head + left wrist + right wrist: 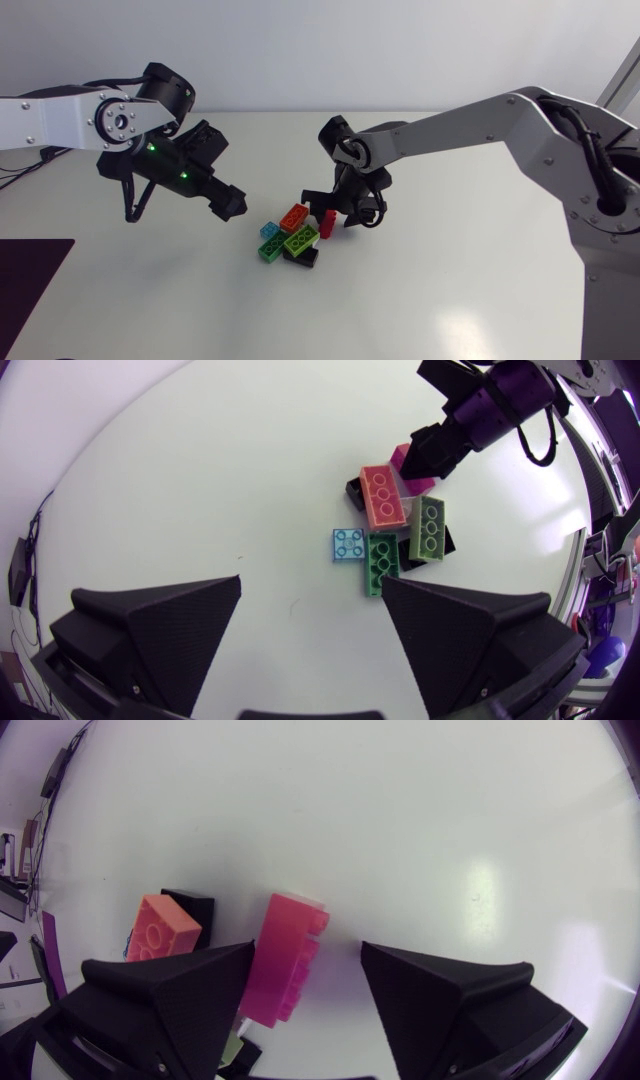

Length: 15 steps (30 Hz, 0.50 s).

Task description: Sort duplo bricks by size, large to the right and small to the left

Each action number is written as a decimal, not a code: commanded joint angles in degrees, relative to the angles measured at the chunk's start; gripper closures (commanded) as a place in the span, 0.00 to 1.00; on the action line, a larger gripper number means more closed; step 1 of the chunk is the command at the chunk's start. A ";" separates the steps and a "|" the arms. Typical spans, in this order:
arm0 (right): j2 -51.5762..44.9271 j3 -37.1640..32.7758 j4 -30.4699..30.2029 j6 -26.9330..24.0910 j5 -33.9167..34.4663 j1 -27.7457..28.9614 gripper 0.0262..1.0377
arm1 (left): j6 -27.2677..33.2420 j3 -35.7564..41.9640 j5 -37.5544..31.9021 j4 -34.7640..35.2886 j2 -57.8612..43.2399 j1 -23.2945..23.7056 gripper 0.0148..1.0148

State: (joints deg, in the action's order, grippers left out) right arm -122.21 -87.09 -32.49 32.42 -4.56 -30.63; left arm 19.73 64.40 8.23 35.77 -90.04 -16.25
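Right end effector (pixel 308 952), fingers spread, is straddling the red brick (pixel 285 960); closing looks next. Left end effector (pixel 312 580) is hovering spread.

No writing or numbers can be read anywhere.

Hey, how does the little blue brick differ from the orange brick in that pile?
The blue brick is square with four studs; the orange brick is oblong and clearly longer. The blue brick lies flat on the table at the pile's edge; the orange brick sits deeper in the pile and seems to rest partly on a black brick. The blue brick is studs up; the orange brick is upside down.
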 commanded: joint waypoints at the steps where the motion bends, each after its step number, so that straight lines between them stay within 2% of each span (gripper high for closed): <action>1: -0.66 1.57 1.20 1.94 -0.45 1.45 0.72 | 1.37 -0.42 0.47 -0.44 -0.66 0.87 0.03; 3: 0.40 3.59 3.49 1.85 -0.63 2.60 0.98 | 1.37 -0.33 0.47 -1.14 -0.93 0.96 0.03; 9: 5.14 7.55 3.22 1.24 -1.16 6.29 0.98 | 0.40 1.96 0.47 -2.63 -5.15 -0.10 0.03; 15: 16.48 15.46 0.41 -4.56 -4.85 20.44 0.98 | -2.59 10.22 0.47 -2.63 -14.90 -3.52 0.03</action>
State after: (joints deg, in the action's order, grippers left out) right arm -110.30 -75.09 -30.30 30.06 -8.78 -15.05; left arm 18.35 70.96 8.23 33.47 -101.56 -18.28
